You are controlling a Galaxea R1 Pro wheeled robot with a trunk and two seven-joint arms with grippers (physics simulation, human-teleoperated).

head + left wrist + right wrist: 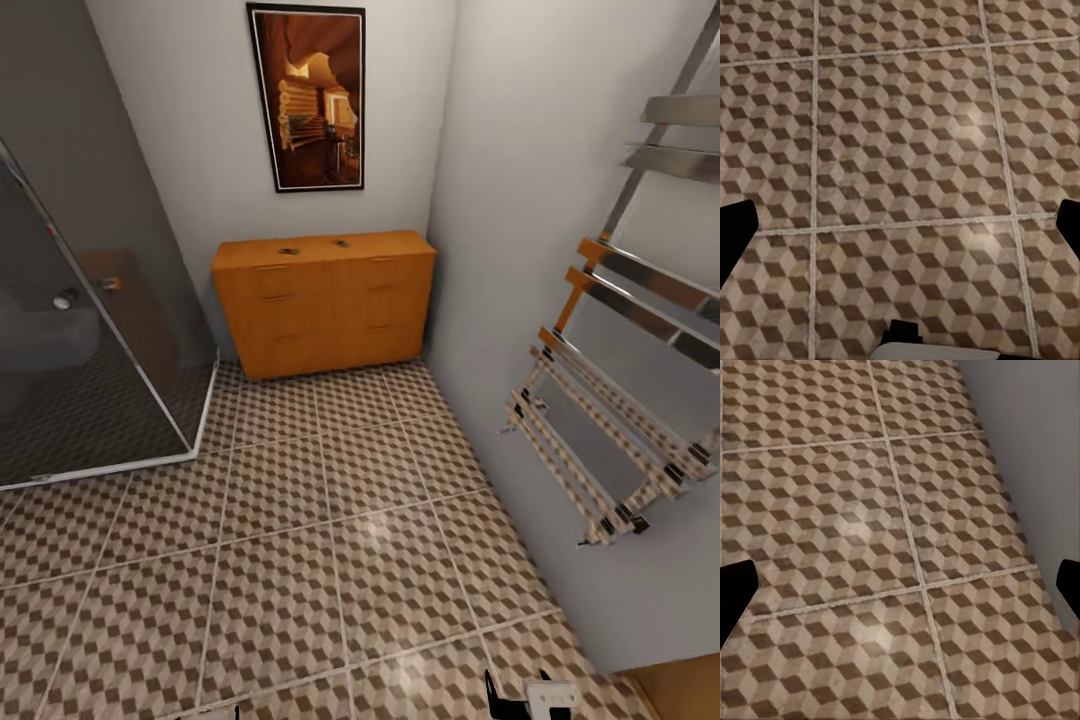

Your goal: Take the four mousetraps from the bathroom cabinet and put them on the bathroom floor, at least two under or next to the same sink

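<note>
Head view first: the bathroom floor (300, 560) spreads ahead of me, large square tiles in a brown, beige and white cube print with pale grout lines. Grey walls close the room in, one running along beside my right gripper (900, 585). Far ahead of both my grippers, against the back wall, stands the orange-brown cabinet (325, 300), drawers shut. Two small dark things lie on its top (290, 250); they are too small for me to tell whether they are mousetraps. A framed picture (306, 97) hangs above the cabinet. A glass shower enclosure (90, 330) fills the corner ahead on my left, and a chrome towel rail (620, 400) hangs on the right wall. Bare tiles lie between me and the cabinet. Both arms hang low, grippers pointing down at the floor. My left gripper (900, 225) has its fingers spread wide with nothing between them; my right gripper is likewise spread and holds nothing.
</note>
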